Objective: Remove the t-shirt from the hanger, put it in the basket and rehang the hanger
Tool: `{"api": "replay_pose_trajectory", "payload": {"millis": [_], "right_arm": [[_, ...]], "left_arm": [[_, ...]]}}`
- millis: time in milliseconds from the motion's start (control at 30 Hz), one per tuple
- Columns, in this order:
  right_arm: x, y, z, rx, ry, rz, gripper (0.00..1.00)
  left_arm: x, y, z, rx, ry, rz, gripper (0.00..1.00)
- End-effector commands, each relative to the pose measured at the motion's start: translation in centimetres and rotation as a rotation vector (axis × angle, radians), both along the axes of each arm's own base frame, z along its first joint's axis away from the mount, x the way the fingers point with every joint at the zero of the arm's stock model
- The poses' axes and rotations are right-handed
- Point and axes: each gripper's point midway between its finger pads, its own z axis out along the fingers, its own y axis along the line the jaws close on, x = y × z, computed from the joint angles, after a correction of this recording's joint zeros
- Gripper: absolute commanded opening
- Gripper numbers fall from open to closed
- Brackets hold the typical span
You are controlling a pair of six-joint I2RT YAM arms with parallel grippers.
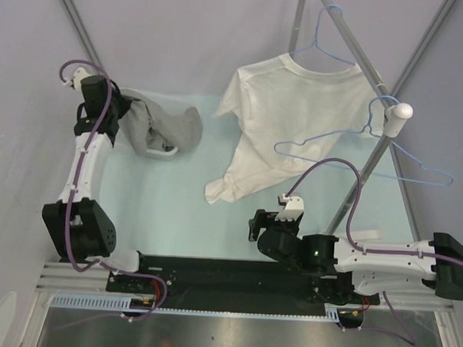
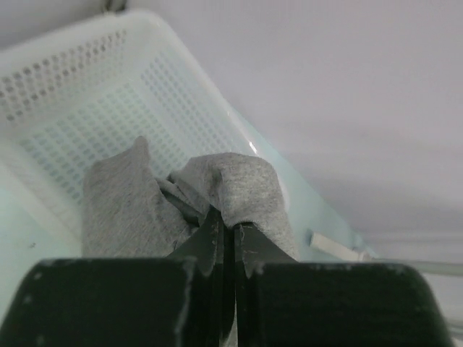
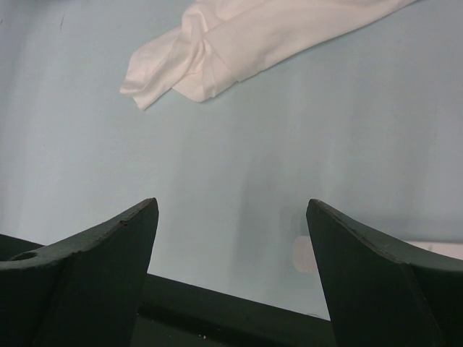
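T-shirt point(image 1: 295, 122) on hanger point(image 1: 329, 54); we see left claw point(image 2: 233, 228) pinching grey cloth point(image 2: 242, 184) well apart from it, right claw point(image 3: 231, 206) spread nearby.

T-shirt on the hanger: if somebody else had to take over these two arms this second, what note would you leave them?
Left gripper: jaws shut on a grey garment, at the white basket.
Right gripper: jaws open, empty, low over the table, near the hem of the white t-shirt.
White t-shirt: hanging on the blue hanger, lower part trailing on the table.
Done: nothing for the white t-shirt yet.
Left: take hold of it and draw it off the hanger.
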Motion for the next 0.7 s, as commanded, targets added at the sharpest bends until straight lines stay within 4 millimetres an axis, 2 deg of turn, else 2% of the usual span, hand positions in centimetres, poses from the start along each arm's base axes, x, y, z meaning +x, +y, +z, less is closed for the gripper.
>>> {"api": "replay_pose_trajectory", "payload": {"millis": [0, 33, 167, 200, 233, 300, 400, 667], "right_arm": [[0.2, 0.7, 1.2, 0.068, -0.012, -0.032, 0.89], [0.2, 0.6, 1.0, 0.065, -0.009, -0.032, 0.88], [0.2, 1.0, 1.3, 0.077, -0.013, -0.025, 0.88], [0.2, 1.0, 1.3, 0.073, -0.016, -0.023, 0.88], [0.2, 1.0, 1.3, 0.068, -0.017, -0.023, 0.88], [0.2, 1.0, 1.3, 0.067, -0.016, -0.024, 0.88], [0.2, 0.8, 1.1, 0.062, -0.012, -0.025, 0.88], [0.1, 0.8, 1.0, 0.071, -0.007, -0.027, 0.88]], "left_arm": [[-2.7, 2.9, 10.6, 0.030, -0.275, 0.115, 0.00], [-2.8, 3.2, 11.9, 0.041, -0.298, 0.125, 0.00], [-1.7, 3.1, 13.5, 0.041, -0.335, 0.098, 0.00], [-1.1, 2.9, 13.2, 0.037, -0.326, 0.077, 0.00], [-1.0, 2.7, 13.9, 0.039, -0.344, 0.064, 0.00], [-0.5, 2.4, 14.0, 0.033, -0.358, 0.048, 0.00], [-0.1, 2.5, 13.4, 0.047, -0.346, 0.042, 0.00], [-1.8, 2.9, 16.6, 0.137, -0.401, 0.061, 0.00]]}}
